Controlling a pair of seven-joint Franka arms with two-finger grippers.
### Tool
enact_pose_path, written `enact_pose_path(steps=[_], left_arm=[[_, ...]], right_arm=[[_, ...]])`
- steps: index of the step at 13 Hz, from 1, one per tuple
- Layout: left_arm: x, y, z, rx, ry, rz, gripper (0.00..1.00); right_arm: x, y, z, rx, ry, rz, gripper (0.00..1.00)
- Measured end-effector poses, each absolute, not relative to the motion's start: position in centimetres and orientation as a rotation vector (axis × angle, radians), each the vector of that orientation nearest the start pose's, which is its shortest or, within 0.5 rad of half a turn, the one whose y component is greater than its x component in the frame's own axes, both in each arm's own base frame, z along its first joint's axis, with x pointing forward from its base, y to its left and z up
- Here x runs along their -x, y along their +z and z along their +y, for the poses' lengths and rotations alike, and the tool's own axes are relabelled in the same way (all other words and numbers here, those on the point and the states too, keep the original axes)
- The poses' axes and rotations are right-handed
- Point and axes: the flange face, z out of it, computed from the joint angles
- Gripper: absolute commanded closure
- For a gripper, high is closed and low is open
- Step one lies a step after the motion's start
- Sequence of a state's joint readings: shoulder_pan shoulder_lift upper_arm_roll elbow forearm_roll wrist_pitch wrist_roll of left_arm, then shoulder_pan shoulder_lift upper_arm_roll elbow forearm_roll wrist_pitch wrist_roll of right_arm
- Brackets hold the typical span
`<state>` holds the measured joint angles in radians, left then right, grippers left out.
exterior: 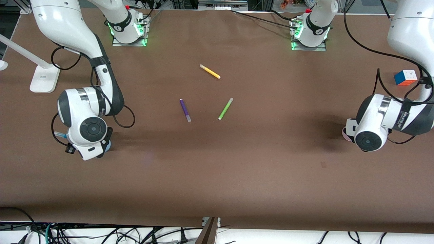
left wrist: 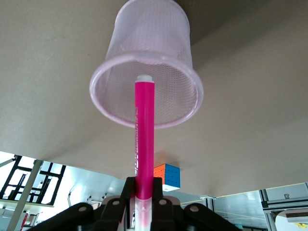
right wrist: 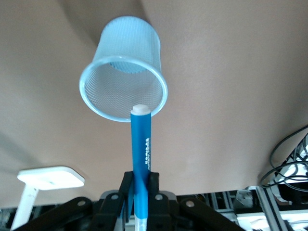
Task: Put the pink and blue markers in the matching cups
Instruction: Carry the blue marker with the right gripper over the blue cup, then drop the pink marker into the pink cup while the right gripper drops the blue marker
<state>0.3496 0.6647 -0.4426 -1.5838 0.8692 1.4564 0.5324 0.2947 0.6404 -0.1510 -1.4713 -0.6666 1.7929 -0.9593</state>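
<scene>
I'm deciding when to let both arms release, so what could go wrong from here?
1. The right gripper holds the bright blue felt-tip marker with its white end over the rim of the light blue translucent plastic cup; released here, it might strike the rim and tip the cup.
2. The left gripper holds the magenta-pink felt-tip marker more centrally over the pale pink translucent cup, but the taller marker could topple it.

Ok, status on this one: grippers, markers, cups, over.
Left gripper shut on pink marker, tip at pink cup mouth. Right gripper shut on blue marker, over blue cup rim. Nothing blocking.
</scene>
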Motion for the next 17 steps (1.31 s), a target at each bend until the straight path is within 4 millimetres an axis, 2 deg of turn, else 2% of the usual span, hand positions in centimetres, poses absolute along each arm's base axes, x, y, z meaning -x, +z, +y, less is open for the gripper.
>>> enact_pose_path(steps=[3,6,8,10,11,13,14,15,16,17], left_arm=[[-62.8,25.3,6.6,2.286,1.055,1.066,0.0],[-64.0,27.1,5.0,2.304,0.978,1.029,0.0],[-65.0,30.8,1.9,2.378,0.853,0.976,0.0],[-65.1,36.1,-1.7,2.515,0.701,0.888,0.0],[-65.3,39.0,-2.9,2.609,0.624,0.83,0.0],[-65.9,44.4,-3.9,2.818,0.474,0.677,0.0],[-66.2,46.5,-4.0,2.912,0.412,0.587,0.0],[-66.4,48.1,-3.9,2.985,0.366,0.499,0.0],[-66.4,49.4,-3.9,3.043,0.333,0.424,0.0],[-66.3,50.8,-3.9,3.097,0.296,0.35,0.0]], right_arm=[[-68.1,27.7,6.4,-1.832,-0.821,1.616,1.0],[-67.8,26.3,6.9,-1.721,-0.867,1.628,1.0],[-67.5,25.2,8.4,-1.66,-0.885,1.65,1.0],[-66.9,23.7,10.1,-1.616,-0.901,1.677,1.0],[-66.6,23.0,10.7,-1.6,-0.911,1.688,1.0],[-66.4,22.2,10.8,-1.571,-0.928,1.694,1.0],[-66.4,22.2,10.7,-1.56,-0.933,1.691,1.0],[-66.3,22.1,10.5,-1.556,-0.937,1.691,0.92],[-66.3,22.0,10.5,-1.555,-0.939,1.691,0.51],[-66.3,22.0,10.5,-1.554,-0.939,1.691,0.01]])
